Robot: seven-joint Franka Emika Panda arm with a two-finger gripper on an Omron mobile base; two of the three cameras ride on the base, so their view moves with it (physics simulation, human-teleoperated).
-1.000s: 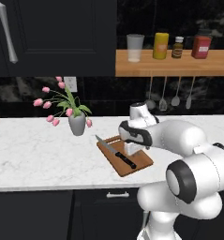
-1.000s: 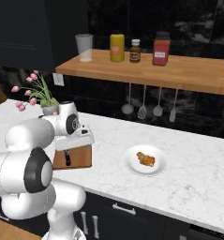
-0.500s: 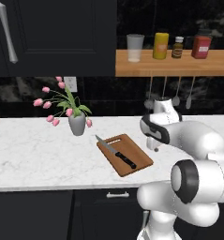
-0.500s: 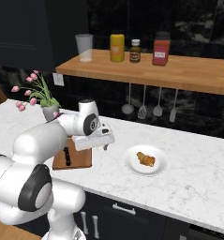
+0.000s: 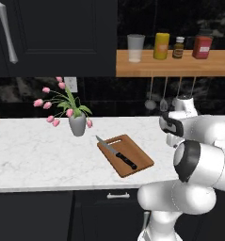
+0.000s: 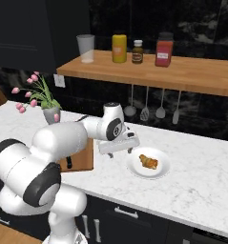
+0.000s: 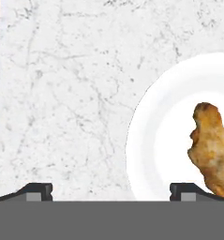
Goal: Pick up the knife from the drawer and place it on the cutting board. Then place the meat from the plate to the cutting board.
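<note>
Hovering: the two-finger pincer (image 6: 127,147) is hanging wide open and empty just beside the round white plate's (image 6: 163,172) near rim, above the white marble countertop (image 6: 206,176).
Meat: the small oblong yellowish-tan lump of meat (image 6: 149,162) is lying on the plate, off to one side of the pincer in the hand view, not between the fingertips (image 7: 38,191).
Handling: I'm judging it light, soft and a bit greasy; gripping across its narrow middle looks safest.
Knife: the long silver-bladed, black-handled knife (image 5: 117,154) is already resting on the brown wooden cutting board (image 5: 137,155).
Hidden: the meat's far end is being cut off at the hand view's edge; the arm is covering most of the board in the right base view.
</note>
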